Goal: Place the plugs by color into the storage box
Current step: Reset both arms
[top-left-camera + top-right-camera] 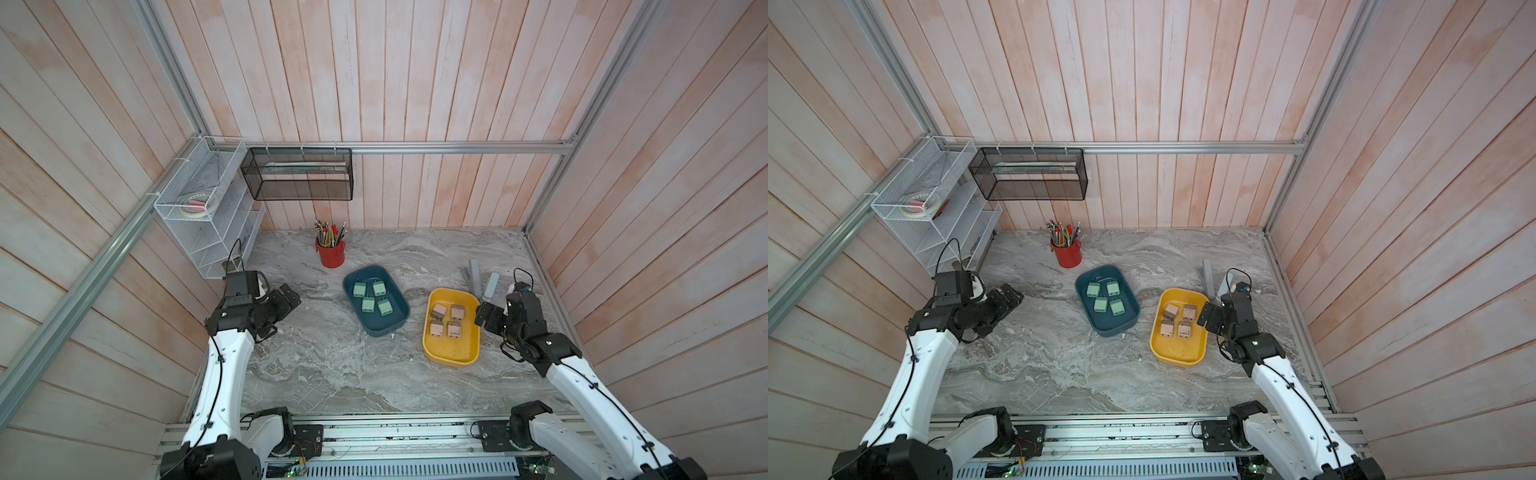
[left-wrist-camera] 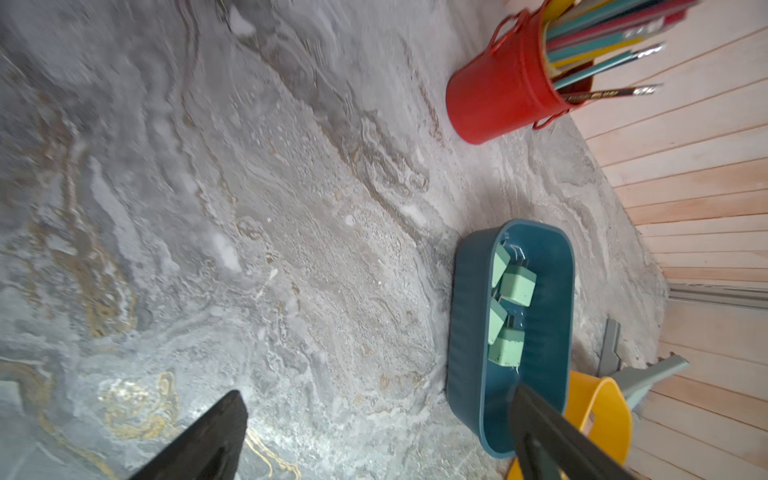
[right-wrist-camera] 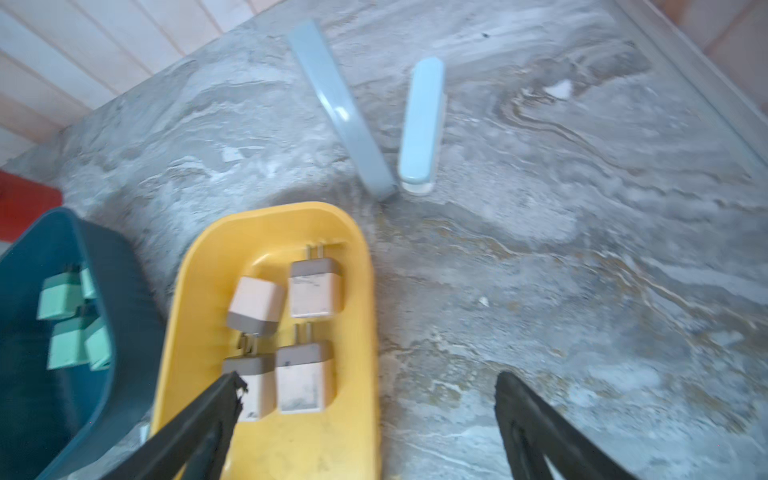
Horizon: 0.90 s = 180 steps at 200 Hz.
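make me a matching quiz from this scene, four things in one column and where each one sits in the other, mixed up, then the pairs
Things:
1. green plugs
2. pink-beige plugs
3. pencils
4. grey bars

Places:
A. in the red cup
B. straight on the tabletop
C. in the teal tray
D. in the yellow tray

Pairs: 1-C, 2-D, 3-A, 4-B

White shells of the left arm [image 1: 228,365] and right arm [image 1: 582,390] are joined by black joint housings [image 1: 237,311], thin black cables [image 1: 219,358] are clipped along them, and black tapered fingers [image 2: 199,440] are fitted to the left gripper [image 2: 376,392] and right gripper [image 3: 370,376].
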### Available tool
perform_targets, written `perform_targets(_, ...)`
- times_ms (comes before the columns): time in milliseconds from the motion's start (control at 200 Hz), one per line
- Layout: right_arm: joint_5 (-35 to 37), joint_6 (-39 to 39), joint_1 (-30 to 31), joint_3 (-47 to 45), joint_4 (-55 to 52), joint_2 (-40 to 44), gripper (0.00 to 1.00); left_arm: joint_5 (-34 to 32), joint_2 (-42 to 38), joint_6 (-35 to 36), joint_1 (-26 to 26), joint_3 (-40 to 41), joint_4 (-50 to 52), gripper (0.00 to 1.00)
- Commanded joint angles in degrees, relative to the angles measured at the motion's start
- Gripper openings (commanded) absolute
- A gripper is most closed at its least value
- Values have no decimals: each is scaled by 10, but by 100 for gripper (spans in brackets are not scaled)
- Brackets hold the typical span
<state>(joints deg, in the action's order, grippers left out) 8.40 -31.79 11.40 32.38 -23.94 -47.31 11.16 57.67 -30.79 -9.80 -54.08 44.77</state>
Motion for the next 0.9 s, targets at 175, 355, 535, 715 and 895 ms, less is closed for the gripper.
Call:
perform_targets(175,61,119,-65,-90,209,14,98,-16,-95,184,0,217,-308,100)
perform_targets(355,57,204,-70,-176,476,-67,98,2,-61,197,0,358,-599,100)
perform_targets(535,82,174,-108,-192,642,-201,98,-37,44,225,-11,515,-1035,100)
perform_targets(715,23,200,-122,-58,675,-394,98,111,194,259,-49,389,-988,100)
perform_targets(895,6,215,-121,-40,640,-388,98,118,271,213,-44,408,-1132,100)
